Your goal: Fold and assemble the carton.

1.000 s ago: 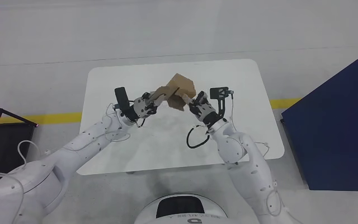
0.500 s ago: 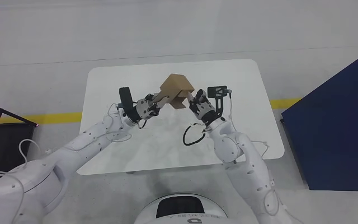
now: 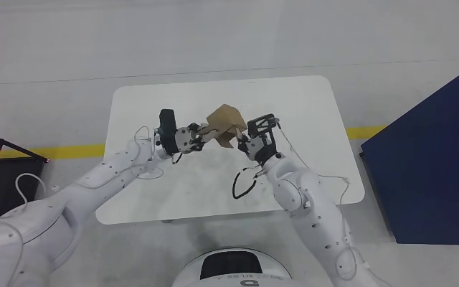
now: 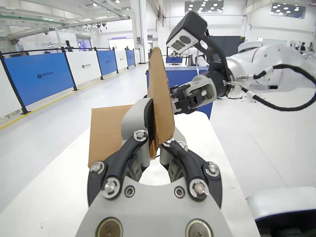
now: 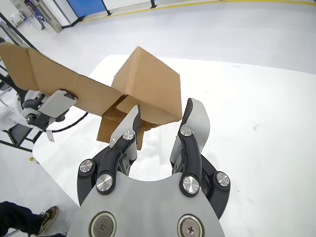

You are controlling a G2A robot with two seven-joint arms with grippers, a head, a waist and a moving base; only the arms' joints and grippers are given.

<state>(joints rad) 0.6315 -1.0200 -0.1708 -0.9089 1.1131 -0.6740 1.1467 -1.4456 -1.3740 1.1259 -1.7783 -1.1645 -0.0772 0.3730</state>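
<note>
A brown carton (image 3: 224, 118), partly folded, hangs above the middle of the white table (image 3: 301, 100). My left gripper (image 3: 203, 134) is shut on one long open flap (image 4: 160, 94), which stands on edge between its fingers. In the right wrist view the boxy part of the carton (image 5: 148, 80) is tilted, with a loose flap below it. My right gripper (image 5: 161, 114) is open, its fingers standing on either side of the carton's lower corner; one pad (image 5: 190, 109) touches that corner. In the top view the right gripper (image 3: 242, 136) is just right of the carton.
The table's surface around the arms is bare white. A dark blue panel (image 3: 423, 165) stands off the table's right side, and a black frame (image 3: 14, 172) sits at the left. Yellow floor tape (image 3: 72, 151) runs behind the table.
The carton has turned and dropped a little toward the table's middle. Both grippers have drawn closer together, the right one shifting left up to the carton.
</note>
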